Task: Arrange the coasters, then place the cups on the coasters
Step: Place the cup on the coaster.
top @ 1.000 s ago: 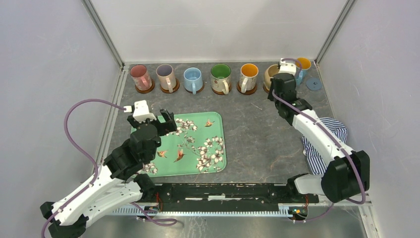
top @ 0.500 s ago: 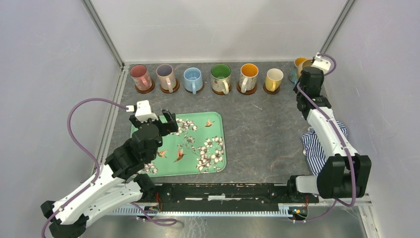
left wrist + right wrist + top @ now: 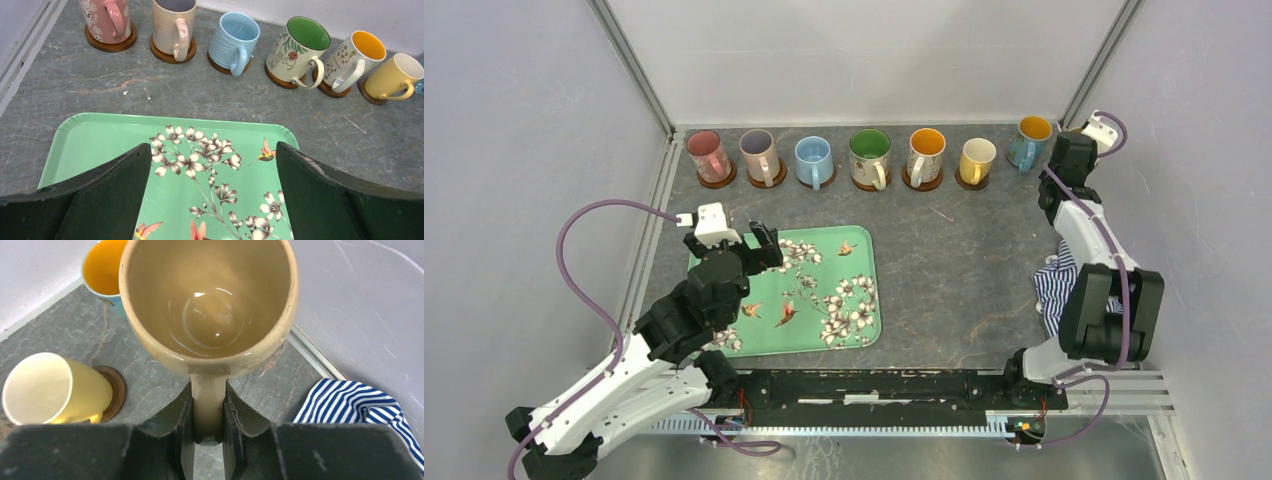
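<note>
The right hand (image 3: 207,415) is seen clamped on the handle of the tan cup (image 3: 210,300) only in the wrist view; from above, the cup is hidden beneath the outstretched arm at the far right corner of the bench (image 3: 944,260). The left hand (image 3: 212,190) is held wide open over the green tray (image 3: 100,140)

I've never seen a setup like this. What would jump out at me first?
A line of seven bright mugs, most on brown coasters, runs along the far side. At the far right corner, the right arm's fingers pinch a tan mug by its handle. Nearer, on the left, a green floral tray lies below the left arm's open fingers.
</note>
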`<state>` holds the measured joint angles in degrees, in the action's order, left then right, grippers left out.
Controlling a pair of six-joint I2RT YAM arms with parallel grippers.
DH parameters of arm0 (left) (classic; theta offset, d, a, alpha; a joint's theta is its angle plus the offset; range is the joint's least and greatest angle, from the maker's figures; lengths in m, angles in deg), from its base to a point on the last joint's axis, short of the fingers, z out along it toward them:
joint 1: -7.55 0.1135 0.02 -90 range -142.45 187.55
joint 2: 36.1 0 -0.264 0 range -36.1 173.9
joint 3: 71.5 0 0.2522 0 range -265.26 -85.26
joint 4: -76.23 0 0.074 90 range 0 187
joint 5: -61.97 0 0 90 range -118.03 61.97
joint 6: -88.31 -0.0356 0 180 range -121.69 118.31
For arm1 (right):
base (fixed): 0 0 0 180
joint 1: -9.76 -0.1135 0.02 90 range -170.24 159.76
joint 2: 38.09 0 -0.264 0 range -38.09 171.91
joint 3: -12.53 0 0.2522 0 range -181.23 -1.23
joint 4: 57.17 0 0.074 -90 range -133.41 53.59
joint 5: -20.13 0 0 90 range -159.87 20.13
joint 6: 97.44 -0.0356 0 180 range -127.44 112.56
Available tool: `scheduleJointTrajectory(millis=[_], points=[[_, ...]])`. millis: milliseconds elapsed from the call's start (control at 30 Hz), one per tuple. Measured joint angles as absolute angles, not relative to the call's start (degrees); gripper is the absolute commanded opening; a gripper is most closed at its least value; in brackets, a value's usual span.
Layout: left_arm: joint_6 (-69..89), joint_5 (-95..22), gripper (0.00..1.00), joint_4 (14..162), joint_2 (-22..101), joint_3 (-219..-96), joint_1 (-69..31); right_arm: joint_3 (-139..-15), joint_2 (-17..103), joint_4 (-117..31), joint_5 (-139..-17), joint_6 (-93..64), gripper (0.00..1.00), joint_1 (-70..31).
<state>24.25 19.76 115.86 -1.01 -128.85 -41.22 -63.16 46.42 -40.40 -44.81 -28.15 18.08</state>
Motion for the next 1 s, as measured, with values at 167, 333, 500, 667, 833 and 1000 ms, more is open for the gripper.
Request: scheduleJointTrajectory(millis=[167, 333, 500, 667, 833, 1000], points=[[24.25, 19.76, 1.0, 115.86, -1.1, -128.83, -41.22, -65.24, 53.13, -43.16, -45.58, -28.37, 0.0, 19.76], [24.25, 19.78, 1.0, 115.86, -1.58, -128.76, -41.22, -68.43, 59.9, -45.41, -46.03, -28.15, 0.0, 20.94], [24.25, 19.81, 1.0, 115.86, -1.67, -128.74, -41.22, -71.81, 65.74, -46.57, -47.11, -27.91, 0.0, 21.75], [24.25, 19.81, 1.0, 115.86, -1.67, -128.74, -41.22, -75.86, 70.52, -46.39, -48.13, -27.56, 0.0, 22.16], [24.25, 19.83, 1.0, 115.86, -1.67, -128.74, -41.22, -78.72, 73.47, -46.24, -49.18, -27.49, 0.0, 22.58], [24.25, 19.83, 1.0, 115.88, -1.67, -128.74, -41.22, -81.72, 76.05, -45.39, -49.51, -27.3, 0.0, 23.13]])
